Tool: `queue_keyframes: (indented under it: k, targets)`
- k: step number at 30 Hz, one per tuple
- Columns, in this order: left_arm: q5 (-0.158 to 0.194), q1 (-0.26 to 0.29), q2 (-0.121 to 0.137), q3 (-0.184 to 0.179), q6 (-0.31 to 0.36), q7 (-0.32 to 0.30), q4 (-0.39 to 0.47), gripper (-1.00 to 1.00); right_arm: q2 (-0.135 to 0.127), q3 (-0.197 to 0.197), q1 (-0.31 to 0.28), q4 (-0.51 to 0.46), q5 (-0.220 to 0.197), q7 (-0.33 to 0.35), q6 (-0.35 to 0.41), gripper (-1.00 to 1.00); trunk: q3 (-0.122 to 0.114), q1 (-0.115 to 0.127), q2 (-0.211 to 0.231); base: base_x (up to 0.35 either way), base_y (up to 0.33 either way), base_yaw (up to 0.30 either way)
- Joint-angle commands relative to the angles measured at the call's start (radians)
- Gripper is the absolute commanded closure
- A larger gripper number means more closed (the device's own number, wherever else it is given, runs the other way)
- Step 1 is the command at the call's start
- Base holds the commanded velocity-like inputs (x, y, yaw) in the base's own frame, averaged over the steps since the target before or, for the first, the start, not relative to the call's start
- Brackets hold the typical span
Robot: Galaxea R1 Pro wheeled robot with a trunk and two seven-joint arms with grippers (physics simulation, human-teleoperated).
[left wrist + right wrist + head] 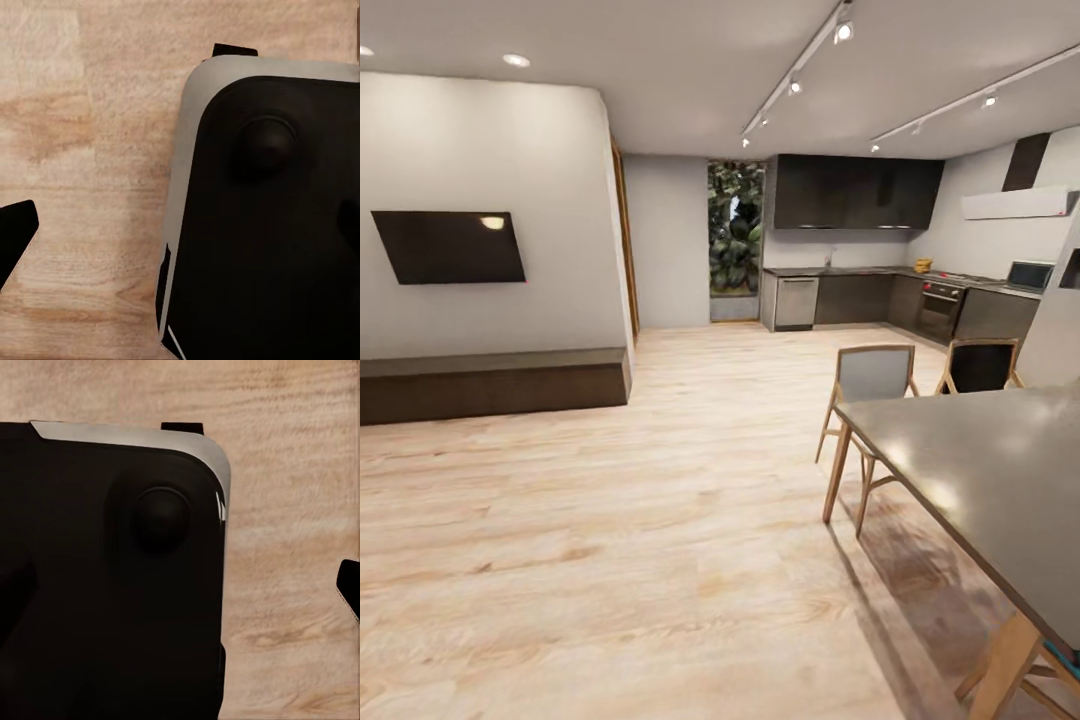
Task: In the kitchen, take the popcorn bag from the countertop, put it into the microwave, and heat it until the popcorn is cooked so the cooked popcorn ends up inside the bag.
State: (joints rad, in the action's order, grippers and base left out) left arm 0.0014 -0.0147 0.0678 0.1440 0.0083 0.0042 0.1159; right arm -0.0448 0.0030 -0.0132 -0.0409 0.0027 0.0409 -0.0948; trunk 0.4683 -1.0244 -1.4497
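Observation:
The kitchen lies far across the room, with dark cabinets and a white slanted hood. The dark microwave stands on the grey countertop at the far right. A small yellowish thing sits on that countertop near the corner, too small to tell whether it is the popcorn bag. My left gripper hangs over my dark base, one dark fingertip far out over the wood floor. My right gripper hangs likewise, its fingertip wide apart from the other. Both hold nothing.
A grey dining table with wooden legs fills the near right, two chairs behind it. A low dark bench and a wall screen are on the left. Open wood floor runs toward the kitchen's steel oven.

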Motion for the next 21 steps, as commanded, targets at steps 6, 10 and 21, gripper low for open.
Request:
queue_keyframes:
  k: [6,10,21]
  targets:
    - [0.000,-0.001,0.000,0.005,0.001,0.000,0.002,-1.00,0.000,0.001,-0.001,0.001,0.000,0.004,-0.003,-1.00,0.001,-0.001,0.000,0.342,0.000,0.000]
    - [0.000,-0.001,0.000,0.005,0.001,0.000,0.002,-1.00,-0.001,0.003,-0.001,0.001,0.002,0.001,-0.003,-1.00,0.001,-0.001,0.000,0.342,0.000,0.000]
    - [0.000,-0.001,0.000,0.005,-0.003,0.000,0.002,-1.00,-0.001,0.002,-0.001,0.000,0.001,0.001,-0.005,-1.00,0.001,-0.001,0.000,0.342,0.000,0.000]
